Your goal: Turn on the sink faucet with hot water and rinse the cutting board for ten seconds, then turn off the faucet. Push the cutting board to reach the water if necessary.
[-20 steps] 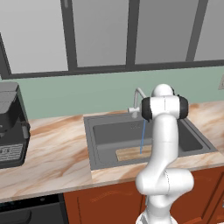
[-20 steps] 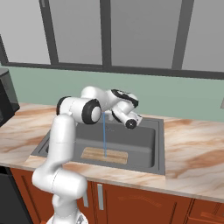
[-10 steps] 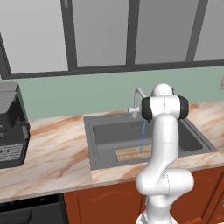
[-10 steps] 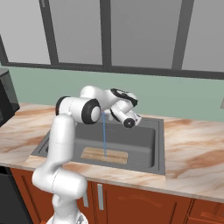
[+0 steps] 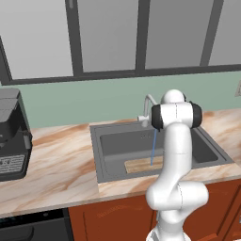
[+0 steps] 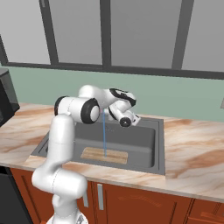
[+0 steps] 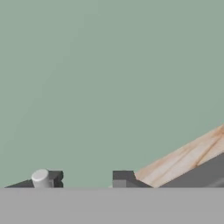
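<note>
Water (image 6: 104, 133) lands on the board (image 6: 105, 155) in our sink (image 6: 144, 144); our claw (image 7: 83, 178) (by the tap (image 5: 147, 108)) stands apart, gripping nothing.

My own arm hides the right end of the cutting board (image 5: 141, 164) and the faucet's (image 5: 148, 104) spout tip.
</note>
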Controlling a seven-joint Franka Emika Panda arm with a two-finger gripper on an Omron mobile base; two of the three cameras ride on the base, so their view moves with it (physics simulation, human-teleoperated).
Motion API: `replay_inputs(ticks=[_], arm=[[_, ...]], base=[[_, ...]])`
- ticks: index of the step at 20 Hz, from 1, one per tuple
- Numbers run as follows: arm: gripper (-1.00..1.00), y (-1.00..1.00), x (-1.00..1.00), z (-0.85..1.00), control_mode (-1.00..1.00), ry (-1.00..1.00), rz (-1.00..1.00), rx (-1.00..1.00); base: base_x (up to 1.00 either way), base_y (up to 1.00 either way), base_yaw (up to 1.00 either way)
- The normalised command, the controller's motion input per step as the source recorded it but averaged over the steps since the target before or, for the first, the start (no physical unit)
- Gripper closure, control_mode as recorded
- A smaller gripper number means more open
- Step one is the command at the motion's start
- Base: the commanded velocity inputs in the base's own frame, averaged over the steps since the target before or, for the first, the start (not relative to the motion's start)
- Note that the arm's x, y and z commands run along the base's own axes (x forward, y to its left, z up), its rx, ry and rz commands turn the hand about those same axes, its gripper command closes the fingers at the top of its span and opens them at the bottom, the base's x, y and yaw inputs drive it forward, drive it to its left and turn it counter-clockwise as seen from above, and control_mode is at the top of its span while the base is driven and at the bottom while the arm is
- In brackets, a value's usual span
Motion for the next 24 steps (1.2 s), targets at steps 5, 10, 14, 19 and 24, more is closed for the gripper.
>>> replay_inputs(ticks=[5, 10, 14, 19, 24], arm=[[1.0, 0.0, 0.0, 0.0, -1.0, 0.0, 0.0, 0.0], [1.0, 0.0, 0.0, 0.0, -1.0, 0.0, 0.0, 0.0], [1.0, 0.0, 0.0, 0.0, -1.0, 0.0, 0.0, 0.0], [1.0, 0.0, 0.0, 0.0, -1.0, 0.0, 0.0, 0.0], [1.0, 0.0, 0.0, 0.0, -1.0, 0.0, 0.0, 0.0]], base=[[0.0, 0.0, 0.0], [0.0, 0.0, 0.0], [0.0, 0.0, 0.0], [0.0, 0.0, 0.0], [0.0, 0.0, 0.0]])
